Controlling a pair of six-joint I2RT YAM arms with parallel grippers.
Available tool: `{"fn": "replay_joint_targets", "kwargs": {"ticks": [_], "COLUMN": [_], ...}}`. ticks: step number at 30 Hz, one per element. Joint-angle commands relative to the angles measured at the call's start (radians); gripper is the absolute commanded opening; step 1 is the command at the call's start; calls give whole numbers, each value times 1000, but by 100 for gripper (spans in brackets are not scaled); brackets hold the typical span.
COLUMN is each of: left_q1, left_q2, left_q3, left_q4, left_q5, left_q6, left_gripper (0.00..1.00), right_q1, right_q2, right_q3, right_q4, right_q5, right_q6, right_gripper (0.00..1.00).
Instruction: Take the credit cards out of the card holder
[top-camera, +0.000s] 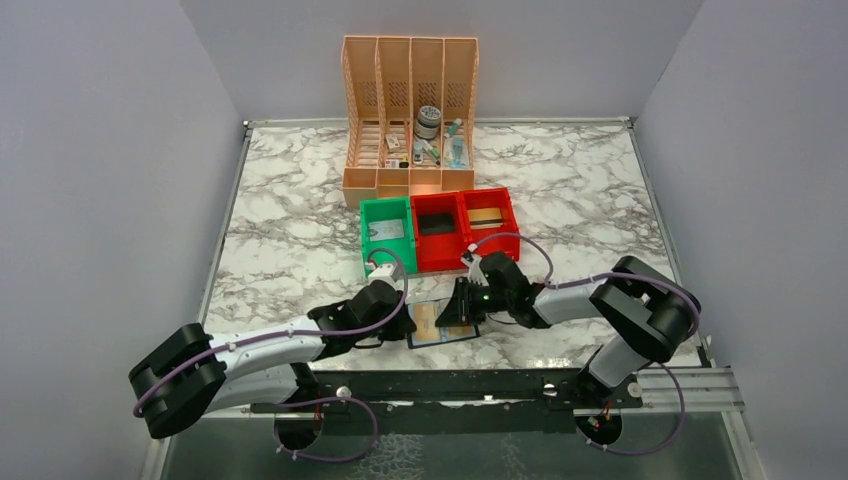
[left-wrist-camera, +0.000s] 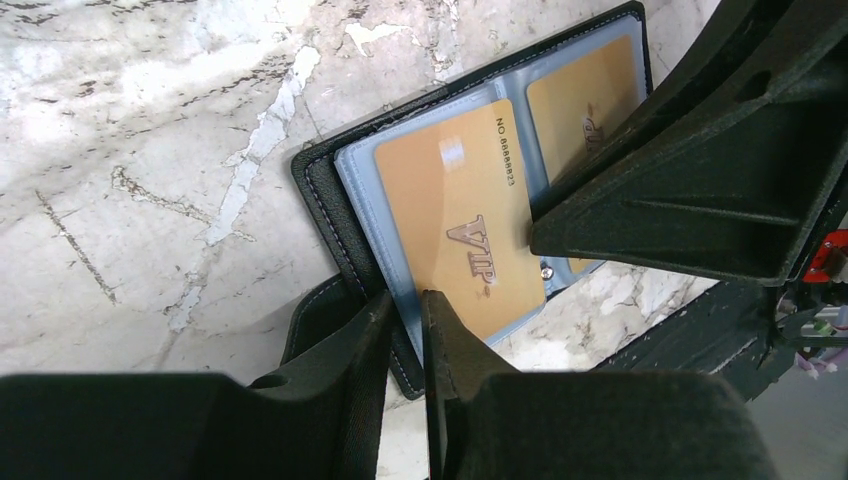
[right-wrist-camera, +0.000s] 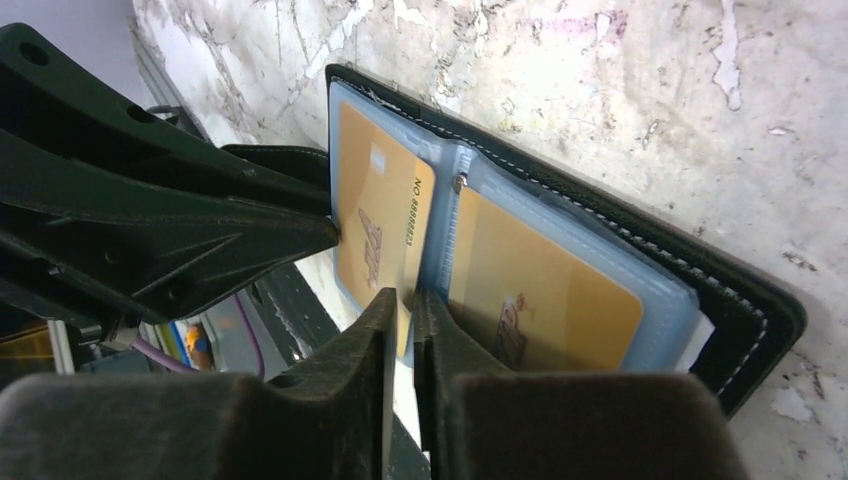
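The black card holder (top-camera: 452, 335) lies open on the marble near the front edge, pale blue lining up. It also shows in the left wrist view (left-wrist-camera: 325, 195) and the right wrist view (right-wrist-camera: 740, 310). A tan VIP credit card (left-wrist-camera: 460, 210) sits in the left sleeve and a second tan card (left-wrist-camera: 585, 95) in the right sleeve. My left gripper (left-wrist-camera: 405, 325) is slightly open at the holder's blue-lined edge. My right gripper (right-wrist-camera: 405, 310) is shut on the near edge of the left tan card (right-wrist-camera: 380, 220), next to the spine. Both grippers meet over the holder in the top view, left (top-camera: 408, 320) and right (top-camera: 452, 312).
A green bin (top-camera: 372, 212) and two red bins (top-camera: 418, 202) (top-camera: 506, 200) stand just behind the holder, each with a flat card-like piece inside. A peach divided organizer (top-camera: 352, 110) with small items stands at the back. The black mounting rail (top-camera: 480, 385) runs close along the front edge.
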Motion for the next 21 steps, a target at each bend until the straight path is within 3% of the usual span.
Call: {"fn": "replay_joint_targets", "kwargs": {"ticks": [1,6,21], "left_q1": [-6,-6,-6], "left_q2": [17,48,85], "left_q3": [-9,4,1], "left_q4": [-12,-17,-22], "left_q5": [-31,-38,-81], "left_q6": [15,20,-2], "left_gripper": [19,18,11], "right_q1": [-16,-30,-62], "right_q2": [41,52,-103], "right_q3": [-30,-37,-39], "right_q4": [130,153,-53], "right_q5": [-80,-108,-7], "right_q6": [77,83,-15], "right_gripper": [9,1,1]}}
